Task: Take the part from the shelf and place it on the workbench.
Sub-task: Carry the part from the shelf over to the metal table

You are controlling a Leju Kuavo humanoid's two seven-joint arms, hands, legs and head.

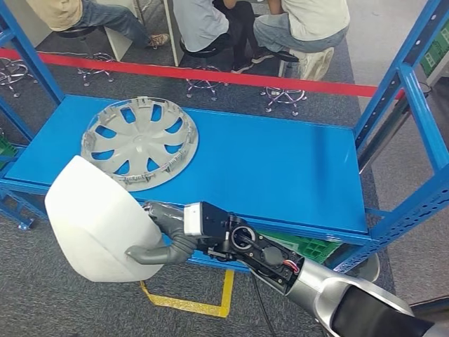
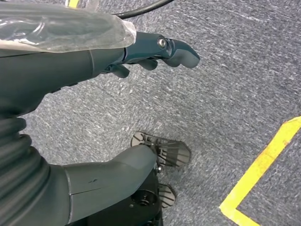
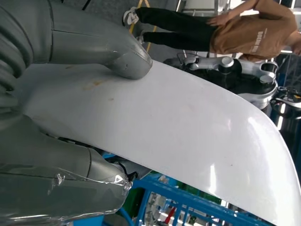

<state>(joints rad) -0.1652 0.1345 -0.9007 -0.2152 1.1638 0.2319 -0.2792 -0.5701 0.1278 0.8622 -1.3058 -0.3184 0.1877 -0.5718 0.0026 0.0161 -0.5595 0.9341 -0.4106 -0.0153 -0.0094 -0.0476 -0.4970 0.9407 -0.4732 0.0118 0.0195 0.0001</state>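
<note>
The part is a smooth white curved shell [image 1: 95, 219]. It hangs in front of the blue shelf's [image 1: 275, 168] front left edge, off the deck and above the carpet. My right hand [image 1: 169, 235] grips its right rim, with the arm reaching in from the lower right. In the right wrist view the thumb [image 3: 120, 54] presses one face of the white shell [image 3: 184, 127] and the fingers [image 3: 71, 188] lie under the other. My left hand [image 2: 71, 70] hangs over grey carpet, its fingers [image 2: 170, 49] apart and holding nothing.
A silver hubcap [image 1: 140, 142] lies flat on the left of the shelf deck. Blue uprights [image 1: 418, 98] stand at the shelf's corners. A green crate [image 1: 307, 247] sits below the deck. Yellow tape [image 1: 212, 305] marks the floor. People sit on stools [image 1: 280, 95] behind a red line [image 1: 212, 74].
</note>
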